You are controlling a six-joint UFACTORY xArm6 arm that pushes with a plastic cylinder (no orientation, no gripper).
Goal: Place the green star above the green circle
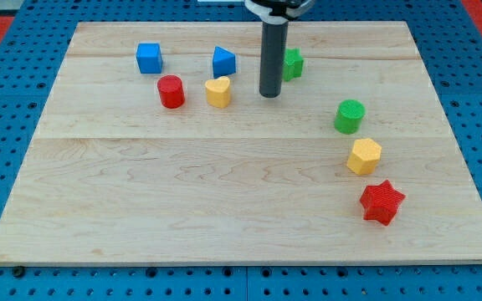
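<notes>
Eight small coloured blocks sit on a pale wooden tabletop (224, 192), seen from above and slightly in front. A straight dark rod comes down from the top edge, a little right of centre, and my tip (269, 95) rests on the wood. The rod has nothing to open or close and holds nothing; it can only push.

The green star (293, 63) lies near the top edge, just to the right of the rod and partly hidden behind it; whether they touch cannot be told. The green circle (349, 116), a short cylinder, stands lower and further toward the right edge, well apart from my tip.

Below the green circle, a yellow hexagon (364, 156) sits close by, and a red star (382, 202) lies below that, toward the bottom right corner.

Left of my tip, a yellow heart-shaped block (217, 91) and a red cylinder (171, 91) stand side by side. Above them, nearer the top edge, are a blue block with a pointed top (223, 62) and a blue cube (149, 58).
</notes>
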